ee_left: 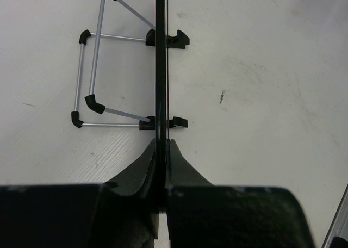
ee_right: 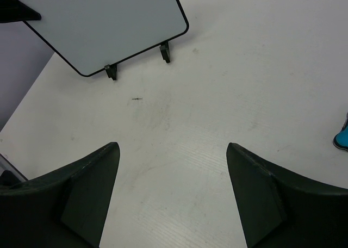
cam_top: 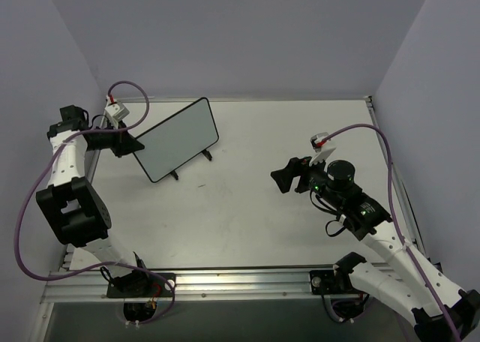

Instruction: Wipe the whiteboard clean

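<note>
The whiteboard [cam_top: 178, 139] stood near the bench's far left corner, its face apparently already wiped clean. The left gripper [cam_top: 135, 143] clamped its edge. The right gripper [cam_top: 283, 178] hung wide apart, empty.

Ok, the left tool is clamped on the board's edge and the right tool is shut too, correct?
No. The left tool is clamped on the edge of the board, but the right tool is open; the right wrist view shows it.
</note>
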